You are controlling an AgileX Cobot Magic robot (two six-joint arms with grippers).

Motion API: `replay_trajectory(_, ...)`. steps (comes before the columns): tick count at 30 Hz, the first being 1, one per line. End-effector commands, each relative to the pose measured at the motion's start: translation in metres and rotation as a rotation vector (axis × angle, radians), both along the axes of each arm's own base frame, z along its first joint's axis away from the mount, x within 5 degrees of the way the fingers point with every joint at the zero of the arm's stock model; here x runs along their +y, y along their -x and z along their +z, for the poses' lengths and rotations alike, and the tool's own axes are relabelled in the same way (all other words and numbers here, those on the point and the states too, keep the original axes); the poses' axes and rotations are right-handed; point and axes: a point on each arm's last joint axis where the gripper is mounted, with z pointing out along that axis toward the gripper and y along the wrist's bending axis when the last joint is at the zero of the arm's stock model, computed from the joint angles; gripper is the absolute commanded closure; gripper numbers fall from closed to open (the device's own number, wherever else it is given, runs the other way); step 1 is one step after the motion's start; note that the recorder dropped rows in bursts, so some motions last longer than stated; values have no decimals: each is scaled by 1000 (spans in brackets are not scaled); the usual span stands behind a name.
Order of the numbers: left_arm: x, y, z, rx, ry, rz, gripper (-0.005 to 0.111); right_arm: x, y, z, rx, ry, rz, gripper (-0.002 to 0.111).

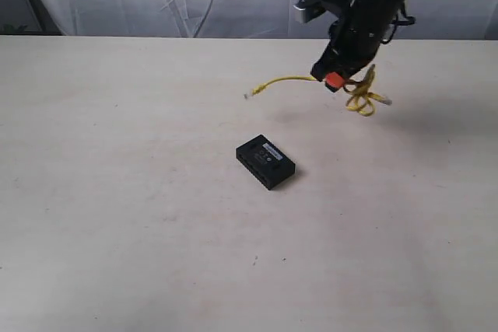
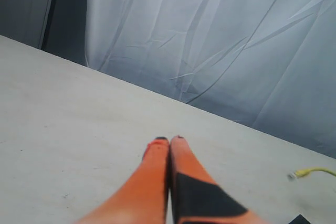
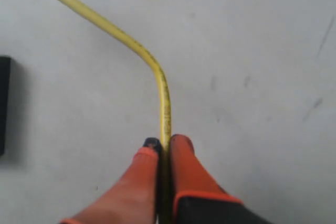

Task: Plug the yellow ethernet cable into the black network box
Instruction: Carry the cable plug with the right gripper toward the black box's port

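Exterior view shows the right gripper (image 1: 333, 79) up above the table (image 1: 117, 231), its orange fingers clamped on the yellow cable (image 1: 289, 79) partway along its length. One free end, with its plug (image 1: 250, 94), sticks out sideways in the air toward the middle of the table. The bundled loop (image 1: 362, 97) hangs on the gripper's other side. The black box (image 1: 265, 162) lies flat on the table, nearer the camera than the plug and well apart from it.

I judge the task partly done: the cable is off the table and firmly held, but nothing is plugged in. The plug must yet come down to the box, line up with a socket and be pushed home.

The left gripper (image 2: 169, 140) is away from the work, fingers pressed together with nothing between them. It appears only in its own wrist view.

No socket on the box can be made out, so its facing side is unclear. The plug is too small and blurred to tell which way its clip points. In the right wrist view the cable's end is cut off at the edge, and only a sliver of the box shows.
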Motion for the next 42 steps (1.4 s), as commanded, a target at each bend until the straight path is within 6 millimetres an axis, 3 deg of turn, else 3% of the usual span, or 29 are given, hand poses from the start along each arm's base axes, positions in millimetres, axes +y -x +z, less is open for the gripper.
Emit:
replay_trajectory(1, 1, 0, 0, -13, 2, 6, 106, -35, 36, 21, -26, -10, -85, 109)
replay_trajectory(4, 1, 0, 0, -13, 2, 6, 106, -51, 65, 31, -33, -4, -114, 109)
replay_trajectory(9, 1, 0, 0, -13, 2, 6, 106, -62, 107, 18, 4, 24, -128, 109)
replay_trajectory(17, 0, 0, -1, -9, 2, 4, 106, -69, 137, -20, 60, 52, -158, 109)
replay_trajectory(26, 0, 0, -1, -6, 2, 3, 106, -69, 137, -29, 0, 37, -188, 105)
replay_trajectory(31, 0, 0, -1, -6, 0, 3, 106, -70, 136, -36, 19, 48, -182, 68)
replay_trajectory(35, 0, 0, -1, -6, 0, 3, 106, -69, 132, -37, -7, 44, -188, 50)
replay_trajectory(39, 0, 0, -1, -6, 0, 3, 106, -62, 121, -18, -65, -49, -227, 55)
replay_trajectory(42, 0, 0, -1, -6, 0, 3, 106, -48, 119, -10, -50, -134, -93, 68)
